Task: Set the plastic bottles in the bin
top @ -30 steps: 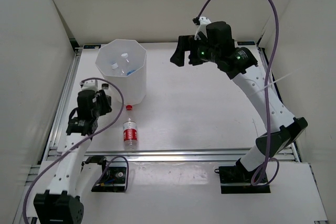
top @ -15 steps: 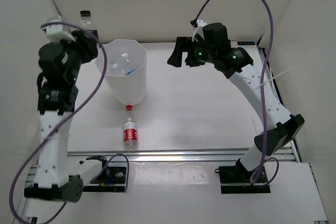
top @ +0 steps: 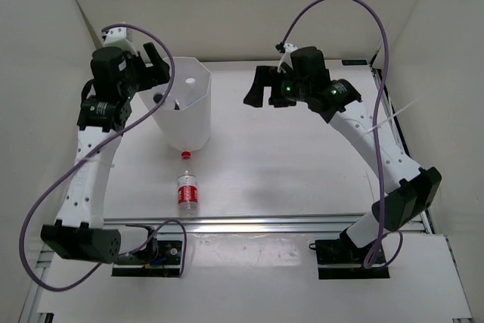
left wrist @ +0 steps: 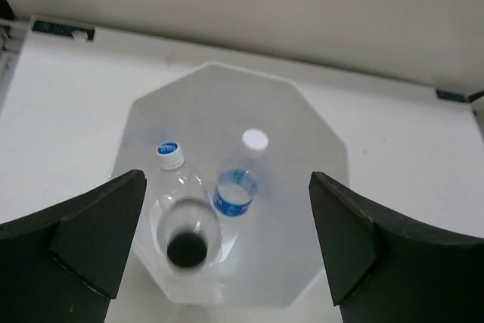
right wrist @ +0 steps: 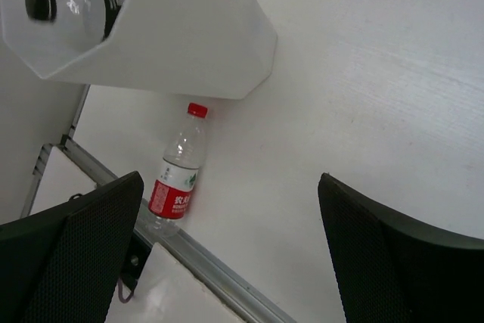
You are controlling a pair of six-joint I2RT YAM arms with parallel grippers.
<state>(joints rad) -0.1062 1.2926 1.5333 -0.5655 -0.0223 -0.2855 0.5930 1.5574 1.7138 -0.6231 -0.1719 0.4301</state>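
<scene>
Bright, even white light is falling from above, washing out the table (top: 302, 156) and leaving only faint, soft shadows beneath the arms. The dark-capped bottle (left wrist: 185, 243) is smearing into motion blur inside the bin (left wrist: 318, 179). The dark fingers of the left pincer (left wrist: 227, 179) and right pincer (right wrist: 231, 179) are sitting out of focus at the frame edges, while the red-labelled bottle (right wrist: 175, 179) is showing sharp.
</scene>
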